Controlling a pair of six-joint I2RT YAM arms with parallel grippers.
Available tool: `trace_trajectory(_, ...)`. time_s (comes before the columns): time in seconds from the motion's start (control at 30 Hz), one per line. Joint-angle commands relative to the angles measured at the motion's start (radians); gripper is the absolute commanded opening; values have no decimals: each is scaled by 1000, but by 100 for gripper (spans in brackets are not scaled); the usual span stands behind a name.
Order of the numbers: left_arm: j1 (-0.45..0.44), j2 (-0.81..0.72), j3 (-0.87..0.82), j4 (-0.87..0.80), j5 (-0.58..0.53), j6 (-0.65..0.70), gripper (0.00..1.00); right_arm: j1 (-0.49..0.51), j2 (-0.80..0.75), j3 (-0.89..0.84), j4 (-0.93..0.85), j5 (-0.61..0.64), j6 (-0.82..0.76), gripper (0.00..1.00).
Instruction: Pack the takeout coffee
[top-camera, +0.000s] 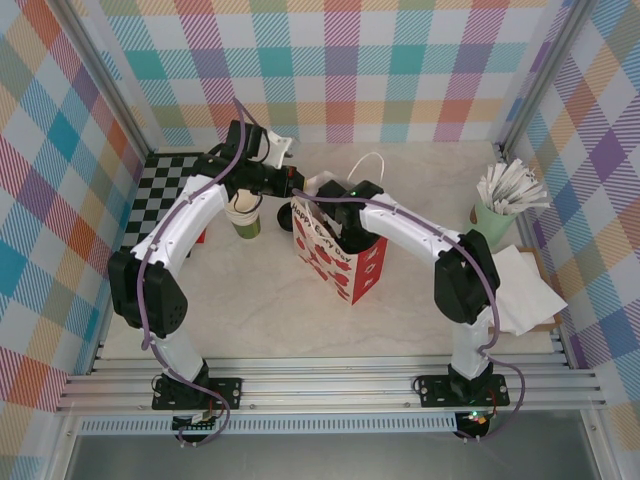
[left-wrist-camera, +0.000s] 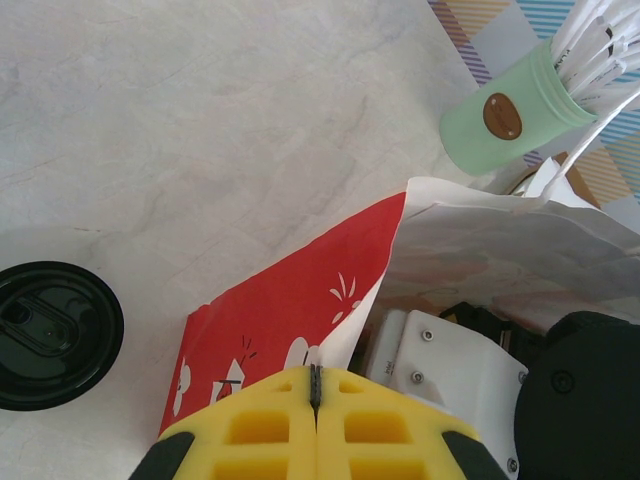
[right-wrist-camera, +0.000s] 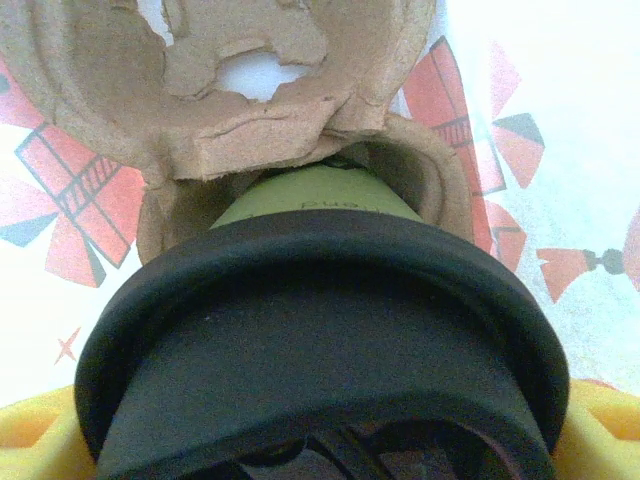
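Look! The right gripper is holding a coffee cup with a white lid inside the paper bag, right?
Not quite. The lid is black, not white. The right wrist view shows the right gripper holding the black-lidded takeout coffee inside the paper bag.

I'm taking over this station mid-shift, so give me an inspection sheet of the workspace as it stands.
Surface: pale marbled tabletop, with a checkered mat at the far left.
Job's things: coffee cup with a dark lid, inside the red-and-white paper bag, its base at a cardboard cup tray.
Clutter: mint cup of white sticks, napkins, cream-and-green cups, second black lid beside the bag.
Grippers: left tool shut on the bag's rim; right tool gripping the coffee cup.
Cables: purple cable along each arm, no snag seen.
Surroundings: plaid walls.
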Motion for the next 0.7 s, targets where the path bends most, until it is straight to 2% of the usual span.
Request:
trace_trajectory(0.0,4,28,-1,-31,16,-1,0,-2,-28,-16,50,14,-8,22)
trace_trajectory(0.67,5,30,-2,-28,16,0,0,-2,-5,-60,55,13,-6,22)
